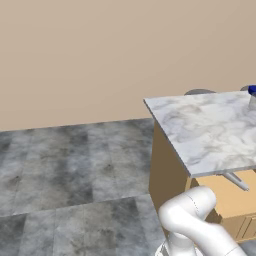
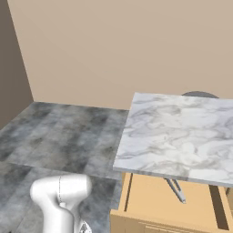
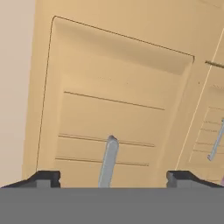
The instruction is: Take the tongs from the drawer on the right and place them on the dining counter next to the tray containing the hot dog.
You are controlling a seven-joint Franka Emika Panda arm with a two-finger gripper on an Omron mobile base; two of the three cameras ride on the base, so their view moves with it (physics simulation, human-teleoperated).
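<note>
The two dark finger tips of the gripper [image 3: 113, 177] stand wide apart, empty, facing a tan panelled drawer floor; the slim grey metal tongs [image 2: 175, 189] lie lengthwise in the open drawer [image 2: 150, 195] below.

I see the tongs [image 2: 176, 189] only partly: upper ends tucked under the dining counter [image 2: 177, 136] edge. Drawer [image 2: 154, 200] cut off at bottom & right. Blue tray [image 1: 252, 90] clipped by right edge, contents can't tell. Grey handle [image 3: 108, 162] base hidden in hand view.
</note>
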